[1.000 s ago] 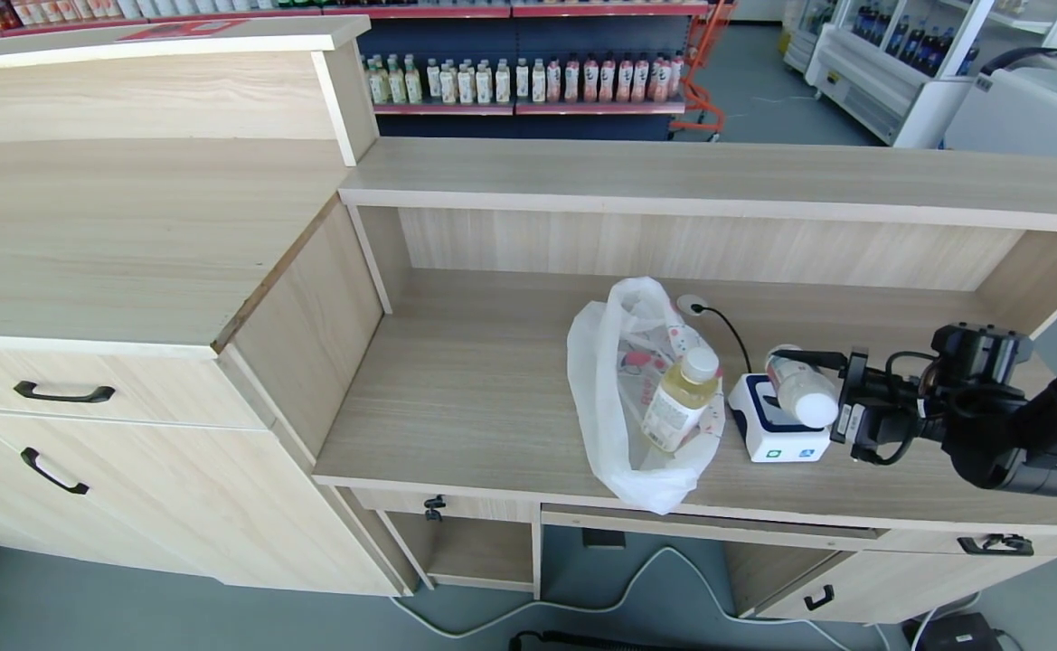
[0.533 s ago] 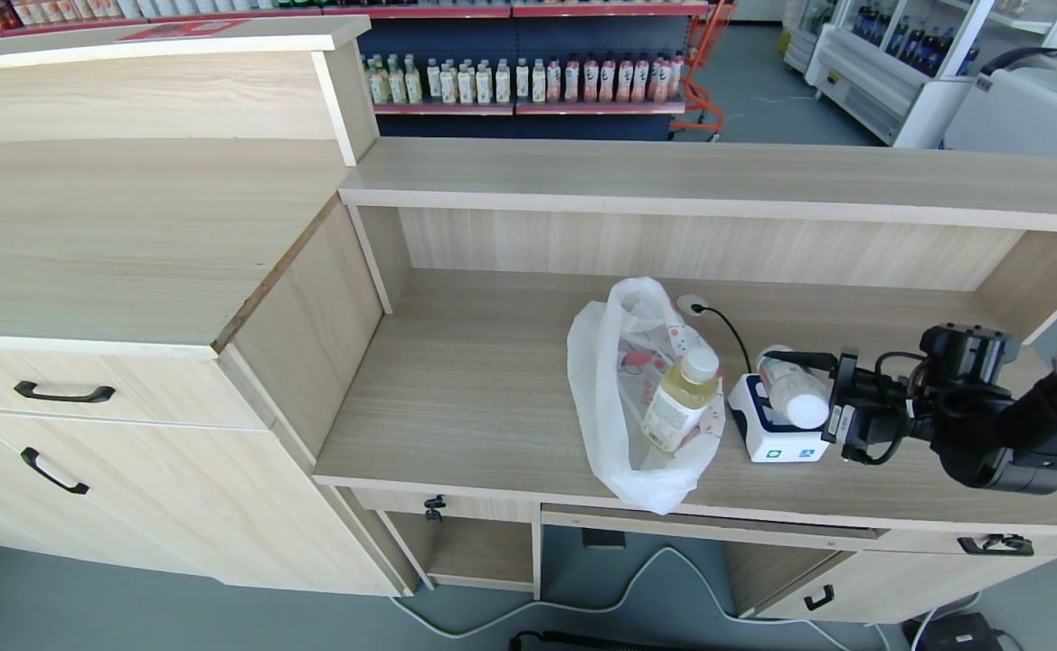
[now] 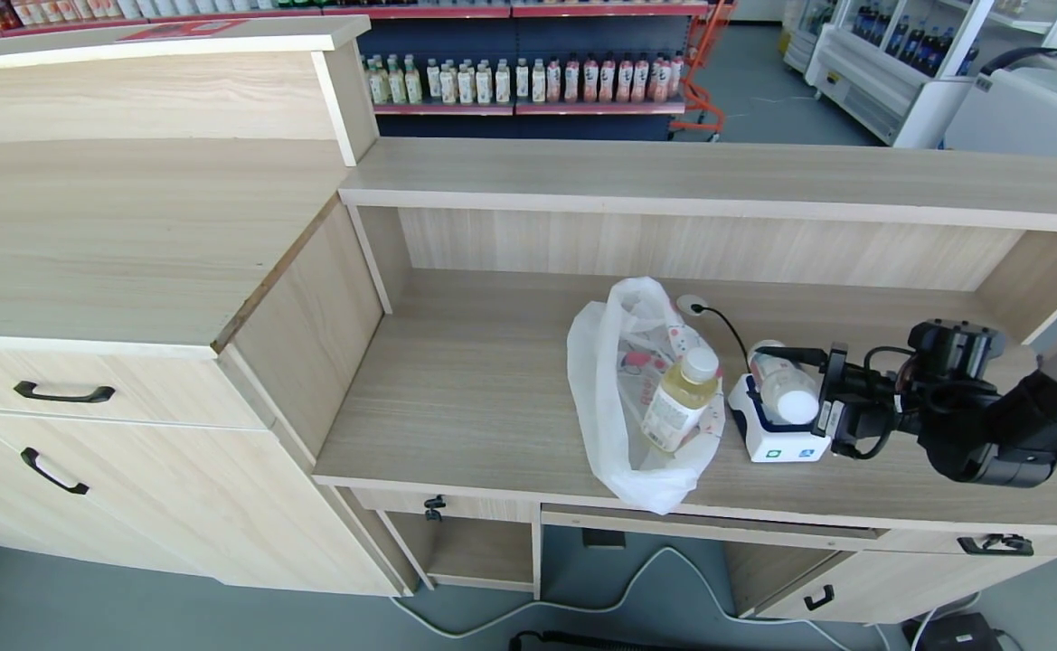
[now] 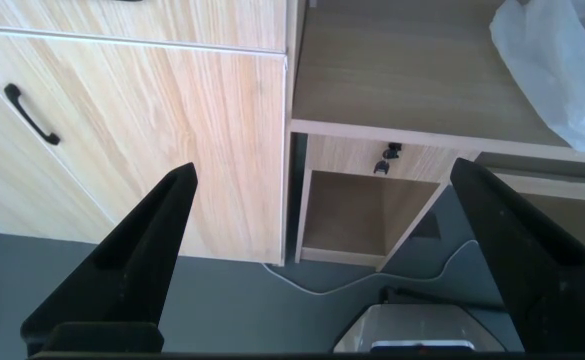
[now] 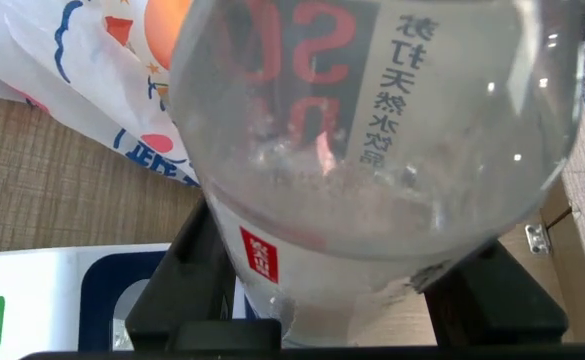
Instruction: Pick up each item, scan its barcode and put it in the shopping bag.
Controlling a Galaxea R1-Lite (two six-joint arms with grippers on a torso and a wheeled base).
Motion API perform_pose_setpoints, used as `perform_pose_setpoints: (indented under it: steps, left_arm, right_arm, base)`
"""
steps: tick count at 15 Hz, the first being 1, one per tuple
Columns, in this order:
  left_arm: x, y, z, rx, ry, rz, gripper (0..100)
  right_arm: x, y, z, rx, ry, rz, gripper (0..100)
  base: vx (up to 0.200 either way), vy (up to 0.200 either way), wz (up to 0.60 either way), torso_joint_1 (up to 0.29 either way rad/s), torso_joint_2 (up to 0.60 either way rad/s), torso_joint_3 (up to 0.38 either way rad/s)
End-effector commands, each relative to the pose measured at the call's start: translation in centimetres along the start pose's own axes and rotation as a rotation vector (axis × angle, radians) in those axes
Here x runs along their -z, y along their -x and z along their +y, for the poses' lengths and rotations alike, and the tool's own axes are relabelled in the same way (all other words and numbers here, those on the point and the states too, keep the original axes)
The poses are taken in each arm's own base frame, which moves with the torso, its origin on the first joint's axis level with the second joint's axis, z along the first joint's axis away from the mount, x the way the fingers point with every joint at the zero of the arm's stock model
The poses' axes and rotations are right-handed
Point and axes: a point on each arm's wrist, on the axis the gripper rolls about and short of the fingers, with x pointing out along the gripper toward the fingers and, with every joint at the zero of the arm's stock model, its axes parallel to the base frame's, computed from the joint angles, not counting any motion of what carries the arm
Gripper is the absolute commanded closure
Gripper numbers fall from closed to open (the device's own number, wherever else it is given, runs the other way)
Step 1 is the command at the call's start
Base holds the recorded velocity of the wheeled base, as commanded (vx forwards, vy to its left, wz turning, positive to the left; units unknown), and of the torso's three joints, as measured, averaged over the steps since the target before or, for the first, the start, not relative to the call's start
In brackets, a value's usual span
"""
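Observation:
My right gripper [image 3: 790, 387] is shut on a clear bottle [image 3: 779, 391] with a white cap, held on its side just above the white and blue scanner [image 3: 774, 441]. In the right wrist view the clear bottle [image 5: 372, 150] sits between the dark fingers [image 5: 187, 275], with the scanner [image 5: 42, 300] below it. To the left of the scanner lies the white shopping bag [image 3: 614, 416], with a yellowish bottle [image 3: 678, 400] resting in its mouth. My left gripper [image 4: 324, 175] hangs open and holds nothing, well above the height of the desk top.
The scanner's black cable [image 3: 729, 327] runs back to a hole in the desk. A raised counter shelf [image 3: 718, 181] overhangs the back of the desk, and a taller cabinet [image 3: 130, 235] stands at the left. A corner of the bag [image 4: 562, 70] lies near the desk's front edge.
My right gripper has carried the clear bottle leftward and a little toward the back, so it now sits more fully over the scanner. The bag and the yellowish bottle have not moved.

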Motion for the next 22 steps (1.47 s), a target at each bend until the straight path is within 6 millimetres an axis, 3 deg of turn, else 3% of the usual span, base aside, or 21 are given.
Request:
perform_pose_setpoints:
  steps: [1,5,7,11,12,13,16,19,22]
  left_arm:
    - [0.0,0.0,0.0,0.0,0.0,0.0,0]
    - [0.0,0.0,0.0,0.0,0.0,0.0,0]
    - [0.0,0.0,0.0,0.0,0.0,0.0,0]
    - [0.0,0.0,0.0,0.0,0.0,0.0,0]
    - [0.0,0.0,0.0,0.0,0.0,0.0,0]
    - [0.0,0.0,0.0,0.0,0.0,0.0,0]
    - [0.0,0.0,0.0,0.0,0.0,0.0,0]
    - [0.0,0.0,0.0,0.0,0.0,0.0,0]
    - [0.0,0.0,0.0,0.0,0.0,0.0,0]
  right_arm:
    - [0.0,-0.2,0.3,-0.004,-0.006,-0.003,100]
    - [-0.1,-0.2,0.4,-0.006,-0.008,-0.005,100]
    - [-0.3,-0.4,-0.6,0.007,0.0,-0.009,100]
    - [-3.0,0.5,-8.0,0.096,-0.116,-0.033,100]
    - [-4.2,2.2,-10.8,0.136,-0.167,-0.019,100]
    - [-4.9,3.8,-12.2,0.159,-0.21,0.002,100]
    - [-7.0,8.1,-14.5,0.225,-0.439,0.068,100]
    - [-7.7,10.0,-15.6,0.327,-0.601,0.2,100]
    - [-8.2,10.5,-15.1,0.584,-0.888,0.426,100]
  base:
    - [0.0,0.0,0.0,0.0,0.0,0.0]
    - [0.0,0.0,0.0,0.0,0.0,0.0]
    - [0.0,0.0,0.0,0.0,0.0,0.0]
    - [0.0,0.0,0.0,0.0,0.0,0.0]
    - [0.0,0.0,0.0,0.0,0.0,0.0]
    - [0.0,0.0,0.0,0.0,0.0,0.0]
    - [0.0,0.0,0.0,0.0,0.0,0.0]
    - [0.0,0.0,0.0,0.0,0.0,0.0]
    - [0.0,0.0,0.0,0.0,0.0,0.0]
